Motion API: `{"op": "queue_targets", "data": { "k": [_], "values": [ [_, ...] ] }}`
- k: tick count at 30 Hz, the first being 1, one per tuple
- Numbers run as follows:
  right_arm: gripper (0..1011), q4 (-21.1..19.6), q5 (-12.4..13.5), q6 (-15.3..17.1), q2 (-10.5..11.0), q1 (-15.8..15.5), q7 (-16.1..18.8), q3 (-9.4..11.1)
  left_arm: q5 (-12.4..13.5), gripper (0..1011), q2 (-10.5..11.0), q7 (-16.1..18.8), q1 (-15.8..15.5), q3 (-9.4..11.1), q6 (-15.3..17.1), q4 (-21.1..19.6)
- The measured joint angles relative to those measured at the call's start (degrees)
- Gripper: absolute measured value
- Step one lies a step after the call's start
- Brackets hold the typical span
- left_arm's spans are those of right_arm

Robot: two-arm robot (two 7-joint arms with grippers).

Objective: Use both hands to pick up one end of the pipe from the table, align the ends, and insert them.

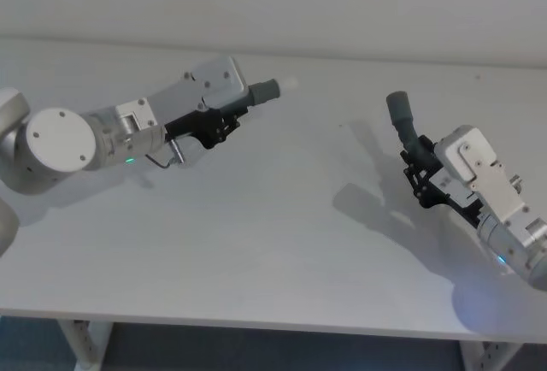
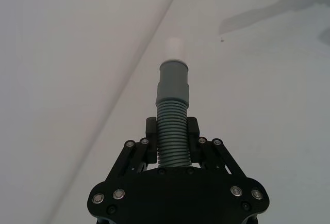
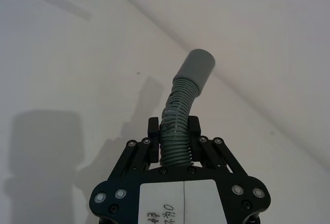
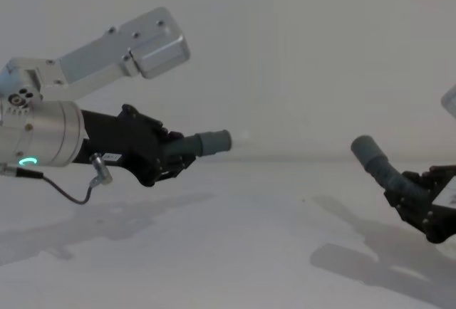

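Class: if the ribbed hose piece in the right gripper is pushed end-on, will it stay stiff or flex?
Probably flex: the hose piece curves beyond the right gripper, and ribbed walls usually give. Its smooth cuff looks stiffer and should hold shape. Likely light, since it stands out unsupported.

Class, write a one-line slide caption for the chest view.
Left hand holds the white-tipped hose piece, right hand the plain-cuffed hose piece, above the table, the two apart, not yet joined.

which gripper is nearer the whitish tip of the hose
Left. The left gripper is shut on the hose piece bearing the whitish tip; the right gripper, holding the plain-cuffed piece, is far across the table.
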Motion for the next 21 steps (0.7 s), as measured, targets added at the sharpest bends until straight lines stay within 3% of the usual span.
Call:
{"op": "queue_targets", "data": {
  "k": [5, 7, 21],
  "values": [
    [316, 0.83, -3.92, -4.14, 0.87, 0.24, -2.09, -0.76, 3.64, 327, 1.11, -0.66, -1.73, 1.9, -3.0, 0.0],
    [316, 0.94, -4.26, -4.5, 0.99, 0.27, -2.29, -0.86, 4.65, 327, 1.41, -0.87, -2.2, 2.4, -3.75, -0.02],
    [316, 4.47, -17.41, -16.89, 3.89, 1.46, -10.17, -3.17, 14.57, 327, 4.19, -3.29, -7.5, 6.94, -11.03, -0.95]
  ]
}}
